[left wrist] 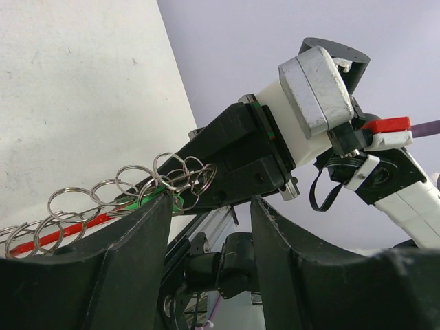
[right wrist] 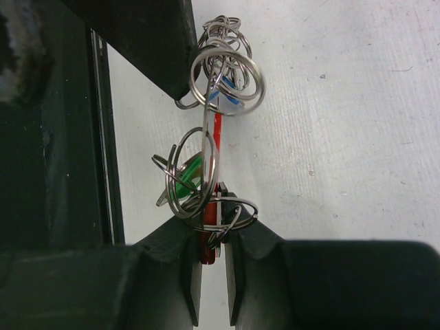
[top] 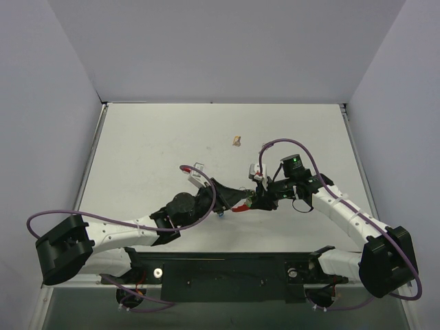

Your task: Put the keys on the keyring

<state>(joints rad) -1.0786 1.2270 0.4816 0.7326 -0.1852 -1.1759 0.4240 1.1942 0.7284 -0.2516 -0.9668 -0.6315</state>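
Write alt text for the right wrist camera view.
The right gripper pinches the lower end of a tangled bunch of silver rings with red, green and blue bits among them, against the white table. The bunch runs up to the left gripper's finger, a black shape at the top left.

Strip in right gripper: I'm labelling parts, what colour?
Red; the strip shows best in right wrist view.

left arm [top: 117,234] and right arm [top: 344,214]: white links, black joints, bulky black bases [top: 62,249]. a purple cable [top: 51,214] loops off each. the right wrist carries a green light [top: 294,162], a grey camera block [left wrist: 316,89] and a red tab [left wrist: 388,125]. fingers [left wrist: 130,261] are matte black, rough along the edges.
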